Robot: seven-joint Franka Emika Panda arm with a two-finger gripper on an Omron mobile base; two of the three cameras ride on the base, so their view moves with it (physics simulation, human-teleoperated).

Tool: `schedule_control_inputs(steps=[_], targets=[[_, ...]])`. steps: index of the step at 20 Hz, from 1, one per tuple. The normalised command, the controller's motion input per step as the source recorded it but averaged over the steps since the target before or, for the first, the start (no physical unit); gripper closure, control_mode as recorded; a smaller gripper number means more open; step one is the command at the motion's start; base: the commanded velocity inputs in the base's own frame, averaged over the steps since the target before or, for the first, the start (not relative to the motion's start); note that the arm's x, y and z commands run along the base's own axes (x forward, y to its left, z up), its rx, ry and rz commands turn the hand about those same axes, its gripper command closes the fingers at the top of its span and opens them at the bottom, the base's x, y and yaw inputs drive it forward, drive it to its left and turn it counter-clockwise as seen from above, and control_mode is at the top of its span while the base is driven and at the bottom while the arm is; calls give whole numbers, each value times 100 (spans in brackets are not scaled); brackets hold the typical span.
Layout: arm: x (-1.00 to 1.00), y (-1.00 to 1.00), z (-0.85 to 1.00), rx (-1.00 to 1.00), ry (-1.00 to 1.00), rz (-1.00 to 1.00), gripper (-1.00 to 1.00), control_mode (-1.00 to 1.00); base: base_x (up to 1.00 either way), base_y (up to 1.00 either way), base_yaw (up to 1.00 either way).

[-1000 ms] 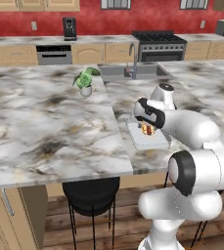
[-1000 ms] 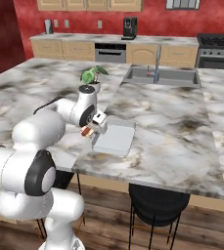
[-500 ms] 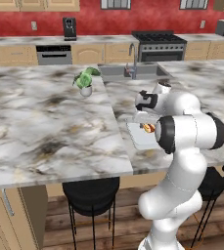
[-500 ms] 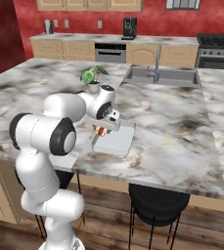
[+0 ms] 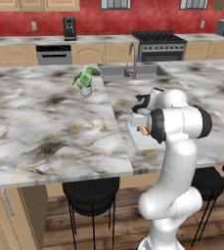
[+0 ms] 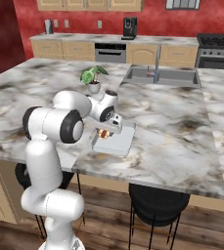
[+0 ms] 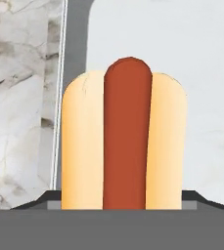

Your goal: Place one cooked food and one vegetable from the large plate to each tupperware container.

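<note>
hot dog [image 7: 124, 136] centre of hand view, between the claw's tips, over the tupperware container [image 6: 123, 143] mid-frame | handling: looks soft, light, bun squashable; best held across the bun's sides | claw [image 6: 106, 133]: half open, seemingly gripping the hot dog | container: otherwise bare, pale floor behind the hot dog

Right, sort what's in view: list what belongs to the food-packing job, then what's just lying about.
Belongs to the job:
- hot dog, lengthwise between the hand's fingers
- tupperware container, pale tray under the hot dog at the counter's near edge

Just lying about:
- potted plant on the counter
- sink with its faucet
- coffee maker on the back counter
- stove
- bar stools below the counter
</note>
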Motion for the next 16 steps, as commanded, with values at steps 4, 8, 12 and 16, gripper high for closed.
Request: schedule_control_inputs(steps=[4, 8, 12, 16], targets=[[1, 0, -46, 0, 1, -2, 100, -100, 0, 0, 0], [0, 0, -40, 0, 0, -1, 100, -100, 0, 0, 0], [7, 6, -31, 0, 0, 0, 100, -100, 0, 0, 0], [20, 6, -15, 0, 0, 0, 100, -100, 0, 0, 0]])
